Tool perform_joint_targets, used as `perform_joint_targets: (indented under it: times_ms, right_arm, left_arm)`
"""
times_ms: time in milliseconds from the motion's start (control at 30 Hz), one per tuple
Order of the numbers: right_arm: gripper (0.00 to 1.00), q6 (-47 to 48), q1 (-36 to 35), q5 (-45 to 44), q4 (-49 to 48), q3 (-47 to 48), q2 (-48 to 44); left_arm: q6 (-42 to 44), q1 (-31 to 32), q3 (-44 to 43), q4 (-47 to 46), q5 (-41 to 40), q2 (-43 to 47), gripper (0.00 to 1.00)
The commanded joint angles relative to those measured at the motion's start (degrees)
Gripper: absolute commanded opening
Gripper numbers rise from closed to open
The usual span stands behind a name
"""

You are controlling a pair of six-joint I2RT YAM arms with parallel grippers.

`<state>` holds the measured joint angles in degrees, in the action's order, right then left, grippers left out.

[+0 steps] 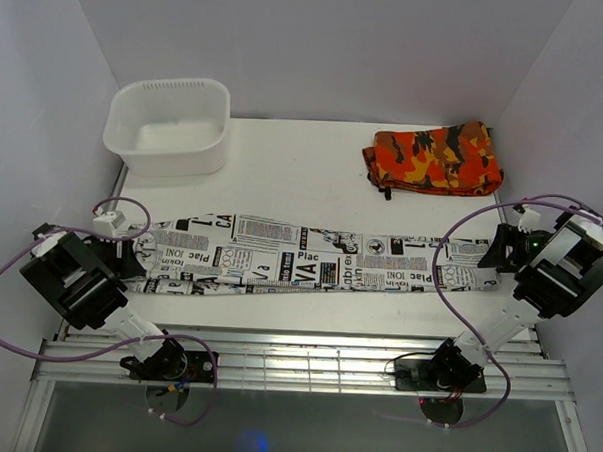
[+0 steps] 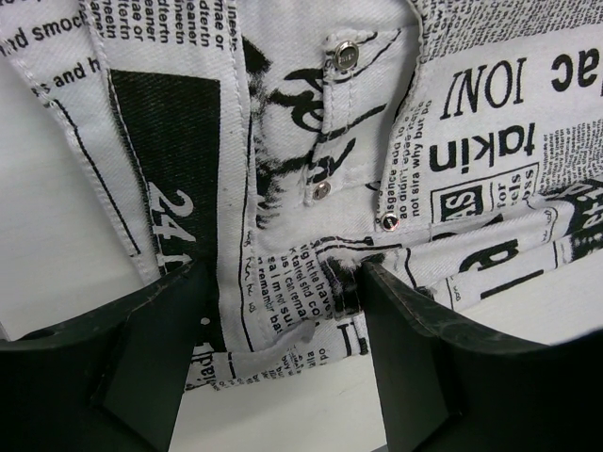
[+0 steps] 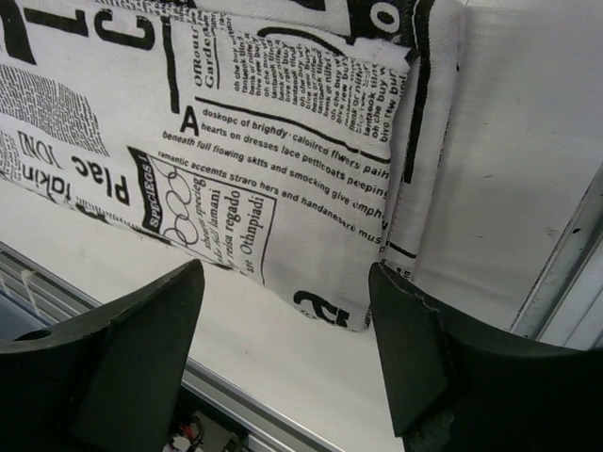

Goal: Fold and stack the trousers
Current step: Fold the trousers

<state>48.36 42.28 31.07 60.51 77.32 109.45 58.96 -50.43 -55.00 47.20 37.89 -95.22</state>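
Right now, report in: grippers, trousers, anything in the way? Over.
Left gripper jaws open at waist; right gripper jaws open at hem. Trousers flat, stretched full length between them. Camo garment and tub far side, clear of trousers.

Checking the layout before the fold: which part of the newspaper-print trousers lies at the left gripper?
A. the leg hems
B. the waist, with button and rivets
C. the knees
B: the left wrist view shows the button and rivets of the trousers just beyond the open left gripper.
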Motion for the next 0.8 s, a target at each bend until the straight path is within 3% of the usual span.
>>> perform_joint_targets:
  times_ms: [0, 200, 433, 667, 767]
  right_arm:
    - [0.75, -7.04, 0.78, 2.61, -1.09, 2.22, 1.73]
    - [0.7, -12.14, 0.78, -5.66, -8.64, -3.31, -3.18]
    - [0.63, -12.32, 0.61, -4.88, -11.64, -5.07, -1.96]
    - [0.61, -13.55, -0.71, -5.41, -13.31, -5.6, 0.33]
    - [0.43, -13.03, -1.67, -4.18, -12.88, -5.69, -0.29]
  left_arm:
    - [0.9, -0.37, 0.34, -2.02, -4.93, -0.76, 0.78]
    - [0.72, -0.37, -0.63, -1.67, -4.67, -1.02, 0.78]
    - [0.28, -0.37, -0.63, -1.58, -4.05, -1.28, 0.78]
    - [0.63, -0.37, -0.72, -1.5, -4.14, -0.67, 0.78]
    - [0.37, -0.37, -0.81, -1.58, -4.05, -1.28, 0.78]
